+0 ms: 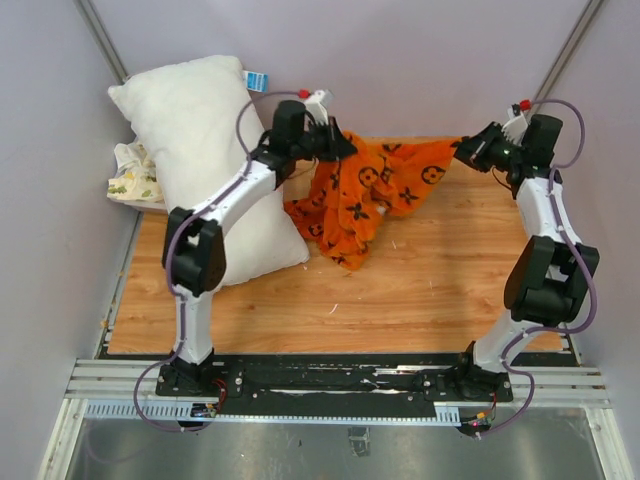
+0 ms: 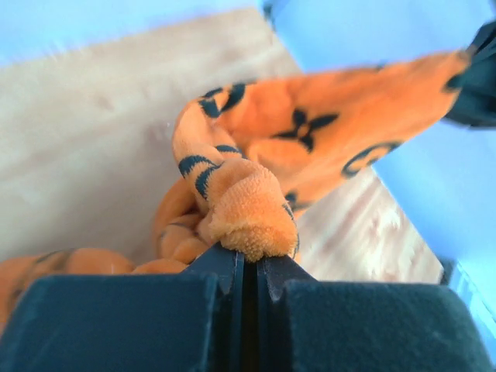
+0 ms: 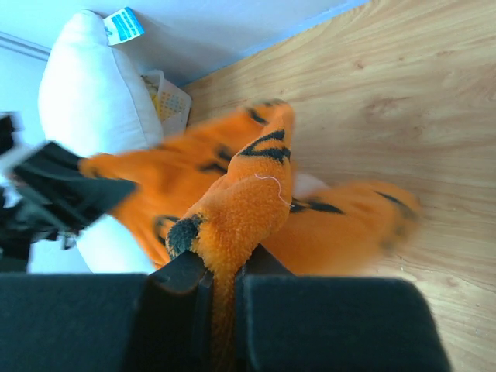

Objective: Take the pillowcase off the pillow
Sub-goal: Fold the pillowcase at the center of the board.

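Orange pillowcase (image 1: 372, 195) strung between left hand (image 1: 345, 148) and right hand (image 1: 462, 151), both clamped.

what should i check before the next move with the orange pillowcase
1. left tool shut on the pillowcase: ok
2. right tool shut on the pillowcase: ok
3. pillow bare, outside the pillowcase: ok
4. pillowcase lifted clear of the table: not ok, its lower folds sag onto the wood
5. nothing left inside the pillowcase: cannot tell
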Controlling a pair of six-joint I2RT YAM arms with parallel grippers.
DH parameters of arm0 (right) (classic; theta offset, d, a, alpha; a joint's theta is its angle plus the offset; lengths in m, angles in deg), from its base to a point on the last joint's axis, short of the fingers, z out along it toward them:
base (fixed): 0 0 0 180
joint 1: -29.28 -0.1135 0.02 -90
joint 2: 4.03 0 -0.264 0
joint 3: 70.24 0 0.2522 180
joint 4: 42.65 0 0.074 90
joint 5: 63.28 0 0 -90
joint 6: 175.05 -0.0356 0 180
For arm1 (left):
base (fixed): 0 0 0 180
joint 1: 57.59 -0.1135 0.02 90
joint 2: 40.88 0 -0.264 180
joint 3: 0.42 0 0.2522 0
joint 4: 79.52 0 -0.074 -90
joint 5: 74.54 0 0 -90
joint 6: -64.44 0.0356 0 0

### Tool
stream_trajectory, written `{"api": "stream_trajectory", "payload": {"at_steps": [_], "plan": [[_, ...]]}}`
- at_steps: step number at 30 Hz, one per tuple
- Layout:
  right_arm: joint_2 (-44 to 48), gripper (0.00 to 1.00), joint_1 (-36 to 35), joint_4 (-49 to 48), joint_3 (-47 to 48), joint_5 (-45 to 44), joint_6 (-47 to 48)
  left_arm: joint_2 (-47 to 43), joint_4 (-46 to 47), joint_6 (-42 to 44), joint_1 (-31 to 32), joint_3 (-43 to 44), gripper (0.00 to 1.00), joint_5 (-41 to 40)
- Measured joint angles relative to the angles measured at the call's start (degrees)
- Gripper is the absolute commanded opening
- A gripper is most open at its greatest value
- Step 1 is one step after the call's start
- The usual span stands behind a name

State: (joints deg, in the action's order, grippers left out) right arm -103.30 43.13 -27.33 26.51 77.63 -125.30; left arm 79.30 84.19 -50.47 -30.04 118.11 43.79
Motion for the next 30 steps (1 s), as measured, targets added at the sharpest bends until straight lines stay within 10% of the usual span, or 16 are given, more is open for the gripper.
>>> {"api": "stream_trajectory", "payload": {"at_steps": [15, 17, 21, 30], "plan": [[6.62, 0.01, -0.02, -2.43, -0.02, -0.39, 0.22, -18.01, 2.14, 17.53, -0.11, -11.32, 0.04, -11.76], [7.85, 0.01, -0.02, -1.70, -0.02, -1.07, 0.87, -18.01, -0.02, 18.71, -0.13, -11.78, 0.16, -8.83], [10.71, 0.01, -0.02, -0.33, -0.20, -2.99, 2.78, -17.00, -3.34, 20.96, 0.07, -11.10, 0.97, -1.79], [10.32, 0.01, -0.02, 0.90, -2.21, -4.31, 3.91, -13.11, -7.96, 17.77, 0.20, -17.29, 0.99, -10.97]]}}
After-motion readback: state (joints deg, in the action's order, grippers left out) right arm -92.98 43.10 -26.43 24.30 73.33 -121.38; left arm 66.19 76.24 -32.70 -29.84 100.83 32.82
